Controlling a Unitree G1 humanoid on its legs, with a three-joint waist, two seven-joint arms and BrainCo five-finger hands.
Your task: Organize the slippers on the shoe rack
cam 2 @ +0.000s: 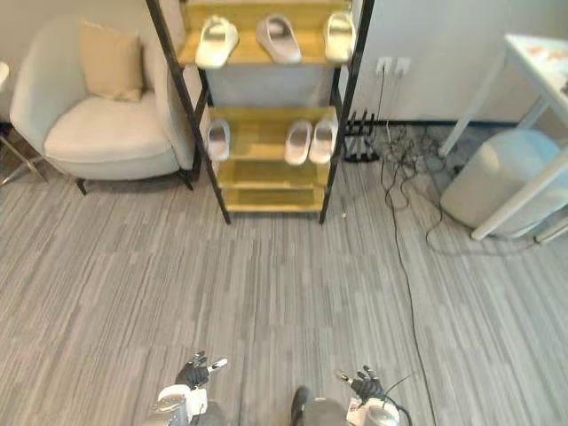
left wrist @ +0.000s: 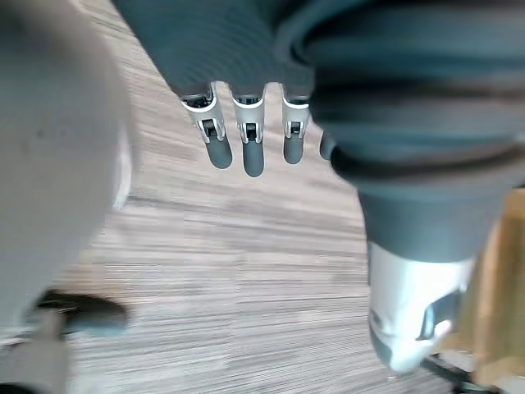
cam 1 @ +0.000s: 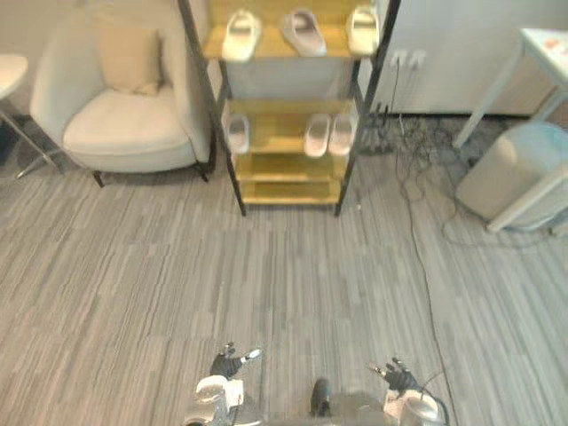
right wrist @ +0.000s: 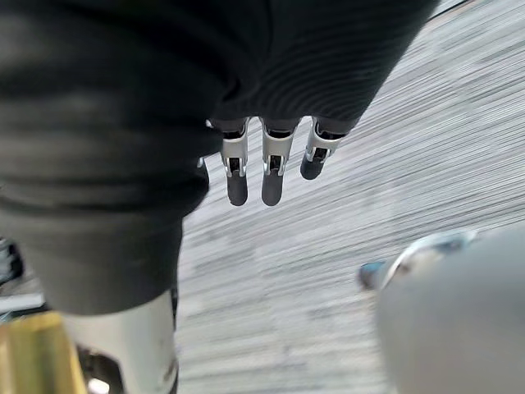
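You are looking at a black-framed shoe rack with yellow wooden shelves (cam 1: 284,167), set against the far wall across a grey striped plank floor (cam 1: 266,284).

Three slippers lie apart from one another on its upper shelf:
- a cream slipper (cam 1: 240,34) at the left end
- a greyish-pink slipper (cam 1: 303,32) lying at a slant in the middle
- a second cream slipper (cam 1: 363,28) at the right end

On the shelf below, a lone pale slipper (cam 1: 237,133) sits at the left. A pale pair (cam 1: 318,134) lies side by side at the right, so close that you cannot tell whether the two touch.

Your left hand (cam 1: 229,362) and right hand (cam 1: 395,374) hang low at the near edge of the scene, well apart from the rack. Each has straight, loosely spread fingers and holds nothing. In the wrist views, the left hand's fingers (left wrist: 253,152) and the right hand's fingers (right wrist: 273,176) reach straight out over the planks.

A cream upholstered armchair (cam 1: 124,129) with a tan cushion (cam 1: 129,58) stands just beside the rack on its left. At the right, a rounded pale grey bin (cam 1: 510,173) sits under a white table (cam 1: 541,44).
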